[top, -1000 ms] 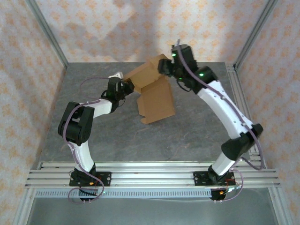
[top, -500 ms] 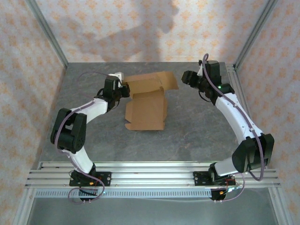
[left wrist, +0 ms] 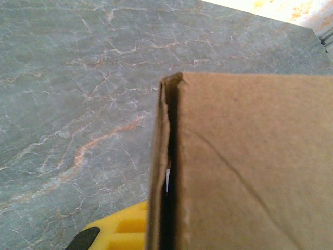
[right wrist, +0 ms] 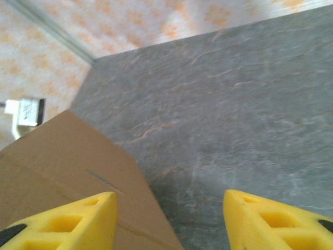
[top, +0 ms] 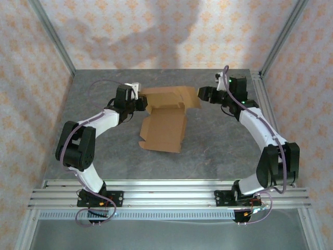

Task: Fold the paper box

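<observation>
One paper box (top: 164,127), left pincer (top: 141,102) clamped on it, right pincer (right wrist: 169,208) parted

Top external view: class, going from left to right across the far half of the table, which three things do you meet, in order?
left gripper → paper box → right gripper

Plain brown paper box (top: 164,122), unmarked, part folded. Pinched at one edge in the left hand (top: 139,102). Reaches with its raised far panel to just beside the right hand (top: 204,96). Lies with the nearer panel flat on the desk (top: 218,151).
</observation>
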You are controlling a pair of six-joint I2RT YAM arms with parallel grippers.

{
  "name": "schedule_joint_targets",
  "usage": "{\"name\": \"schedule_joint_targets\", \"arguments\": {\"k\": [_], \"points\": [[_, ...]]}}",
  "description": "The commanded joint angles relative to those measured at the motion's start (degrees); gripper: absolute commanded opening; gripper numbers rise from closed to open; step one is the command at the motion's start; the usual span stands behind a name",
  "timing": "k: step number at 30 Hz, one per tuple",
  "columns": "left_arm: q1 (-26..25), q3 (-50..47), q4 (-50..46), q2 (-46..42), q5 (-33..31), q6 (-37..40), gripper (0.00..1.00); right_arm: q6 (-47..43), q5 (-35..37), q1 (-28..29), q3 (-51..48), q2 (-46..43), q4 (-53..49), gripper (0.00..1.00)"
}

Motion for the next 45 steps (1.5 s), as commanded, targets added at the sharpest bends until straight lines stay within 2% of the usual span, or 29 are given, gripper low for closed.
{"name": "schedule_joint_targets", "arguments": {"k": [1,16,23,33,42,45], "points": [[-0.25,2.26,0.89,1.10,1.97,-0.80,0.00,-4.07,-7.00,1.75,1.28,1.15,1.93,0.54],[-0.35,1.47,2.72,0.97,3.74,-1.83,0.00,-10.83,-6.16,9.67,6.00,5.74,-3.03,0.46],[-0.34,1.81,2.56,1.07,4.53,-2.32,0.00,-15.56,-0.68,12.06,6.90,6.16,-5.28,0.43],[-0.74,2.10,2.47,0.97,5.33,-2.51,0.00,-20.73,10.78,16.07,9.38,8.31,-7.50,0.41],[-0.78,2.35,2.21,1.50,5.68,-2.63,0.00,-22.01,12.54,17.22,7.68,7.36,-5.10,0.47],[-0.79,2.75,1.57,1.86,5.18,-2.91,0.00,-21.95,11.77,17.23,5.96,5.67,-3.77,0.52]]}}
